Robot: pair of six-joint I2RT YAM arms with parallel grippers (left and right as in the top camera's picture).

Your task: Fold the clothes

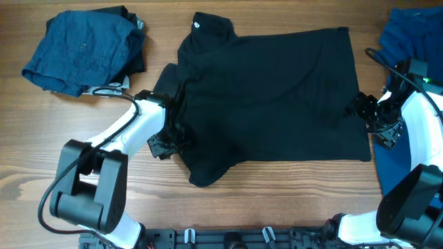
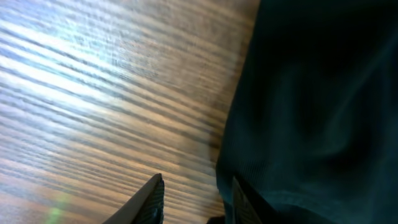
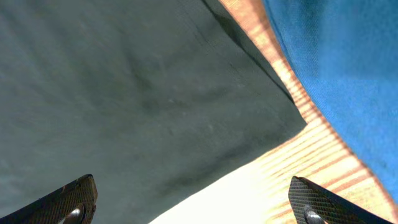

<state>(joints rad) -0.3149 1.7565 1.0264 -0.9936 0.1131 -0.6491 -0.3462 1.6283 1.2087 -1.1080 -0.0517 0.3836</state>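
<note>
Overhead, the black shirt (image 1: 277,97) lies spread mid-frame on the counter (image 1: 277,207); left wrist view, bottom centre, jaws of the left gripper (image 2: 196,200) stand narrowly apart at its edge; right wrist view, jaws of the right gripper (image 3: 193,199) gape wide, empty, over its corner.

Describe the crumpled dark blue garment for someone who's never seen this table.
Find the big black shirt spread in the middle. In the overhead view's top-left corner sits the dark blue garment. Unlike the brighter royal blue cloth at the right edge, it is bunched into a heap.
</note>
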